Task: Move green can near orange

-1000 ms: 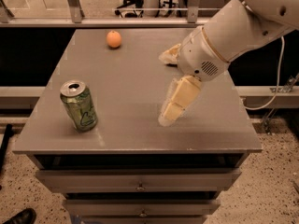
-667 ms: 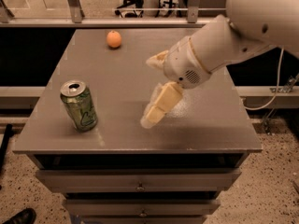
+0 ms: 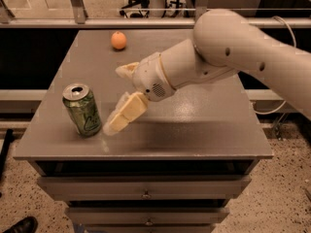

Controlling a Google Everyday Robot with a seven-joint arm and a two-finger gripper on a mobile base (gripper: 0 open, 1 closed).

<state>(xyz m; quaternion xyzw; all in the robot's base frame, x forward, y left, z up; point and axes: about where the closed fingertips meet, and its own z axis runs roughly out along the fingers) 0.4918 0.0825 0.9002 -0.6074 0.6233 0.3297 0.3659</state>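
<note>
**Green can upright at the desk's near edge, end effector open beside it**

Green can (image 3: 82, 109) stands upright near the front left corner of the desk (image 3: 194, 125), as you see it. Just beside it, over the desk's middle, the end effector (image 3: 115, 100) hangs with its fingers spread, gripping nothing; its lower fingertip comes close to the can. At the far edge sits the orange (image 3: 118, 40), well apart from the can.

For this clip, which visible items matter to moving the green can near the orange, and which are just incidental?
Job:
small green aluminium drink can, front left of the tabletop
small round orange fruit, at the back edge
cream two-finger gripper, open, just right of the can

Incidental:
grey drawer cabinet they stand on
dark shoe on the floor
</note>
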